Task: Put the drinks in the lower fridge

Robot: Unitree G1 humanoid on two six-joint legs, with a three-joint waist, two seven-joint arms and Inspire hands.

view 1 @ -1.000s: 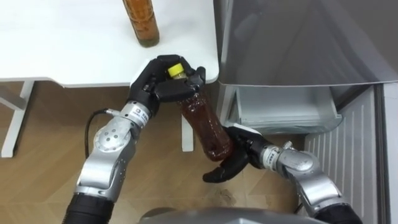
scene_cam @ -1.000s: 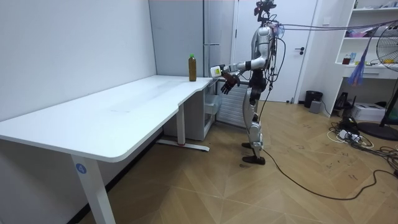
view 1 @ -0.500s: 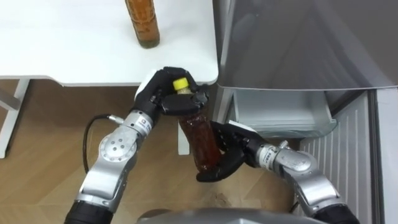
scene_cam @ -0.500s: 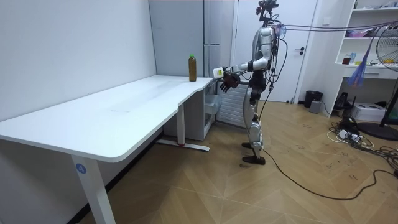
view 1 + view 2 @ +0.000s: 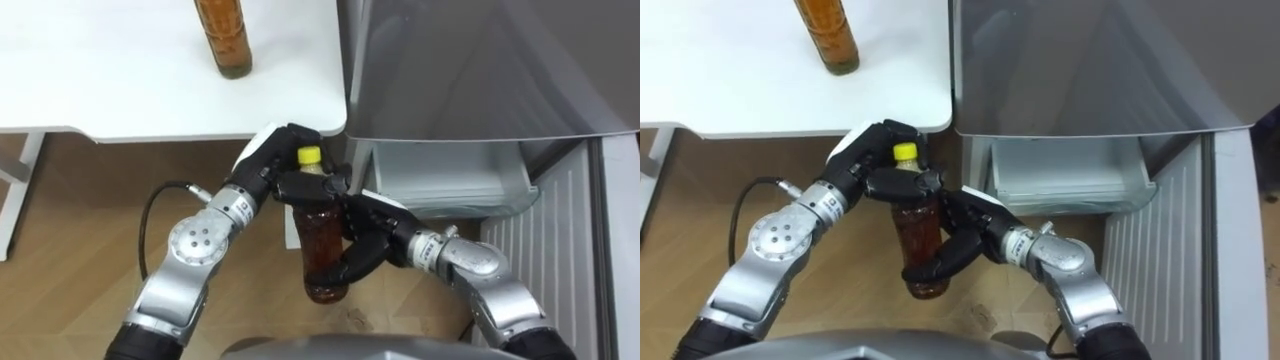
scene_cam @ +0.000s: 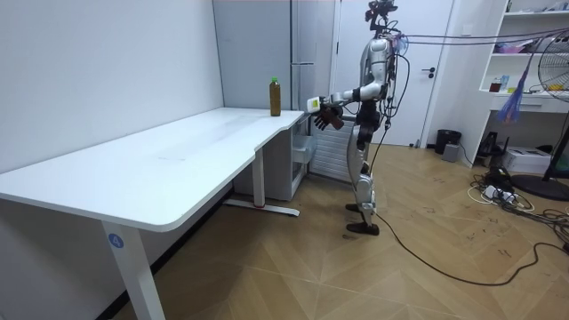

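We see the bottle [image 5: 320, 235] of brown drink held nearly upright at mid-frame, just below the table [image 5: 100, 90] edge. The left hand [image 5: 272, 165] curls its fingers round the neck under the yellow cap. The right hand [image 5: 368, 240] wraps round the lower body. 1 other bottle [image 5: 222, 35] stands on the table at upper left. The fridge [image 5: 480, 60] stands at upper right, with a pale drawer [image 5: 450, 185] showing beneath its grey front.

Head cams down, close; room cam afar; shared desk [image 5: 120, 90], fridge [image 5: 480, 70].

Open fridge drawer [image 5: 450, 180] — table corner [image 5: 300, 105] beside
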